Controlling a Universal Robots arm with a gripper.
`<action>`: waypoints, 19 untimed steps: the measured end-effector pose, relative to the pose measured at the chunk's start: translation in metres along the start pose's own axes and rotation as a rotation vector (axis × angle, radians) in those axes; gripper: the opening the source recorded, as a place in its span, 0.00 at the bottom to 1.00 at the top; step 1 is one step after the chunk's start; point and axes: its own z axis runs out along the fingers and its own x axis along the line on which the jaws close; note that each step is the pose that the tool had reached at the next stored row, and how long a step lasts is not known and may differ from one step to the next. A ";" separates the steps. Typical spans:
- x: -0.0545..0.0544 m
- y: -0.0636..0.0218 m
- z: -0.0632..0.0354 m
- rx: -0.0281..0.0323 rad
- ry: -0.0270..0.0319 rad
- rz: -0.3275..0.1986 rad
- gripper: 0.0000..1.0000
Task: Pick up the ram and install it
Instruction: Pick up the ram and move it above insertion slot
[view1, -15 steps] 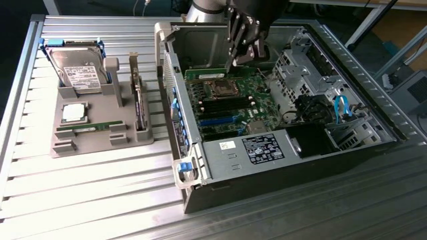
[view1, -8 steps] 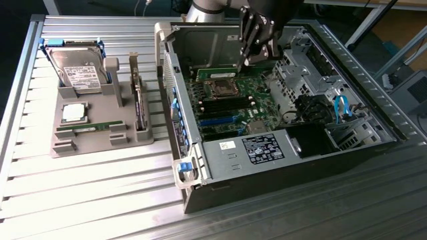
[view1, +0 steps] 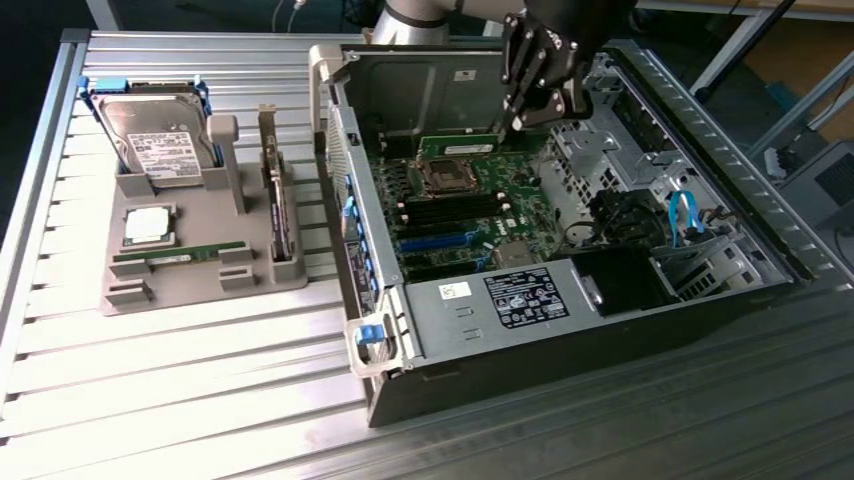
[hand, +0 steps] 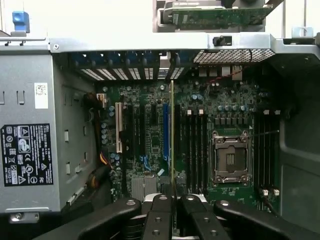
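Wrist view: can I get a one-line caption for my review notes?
The gripper is shut on the ram, seen edge-on, over the motherboard inside the open computer case.

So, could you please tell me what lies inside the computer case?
The motherboard, its processor socket and a power supply show; the held ram hides a strip of board.
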 end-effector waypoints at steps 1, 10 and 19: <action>0.000 -0.0022 0.0000 0.0001 -0.0001 0.000 0.13; 0.000 -0.0084 0.0035 0.0001 -0.0001 0.000 0.13; 0.001 -0.0086 0.0236 0.0012 0.0000 0.000 0.13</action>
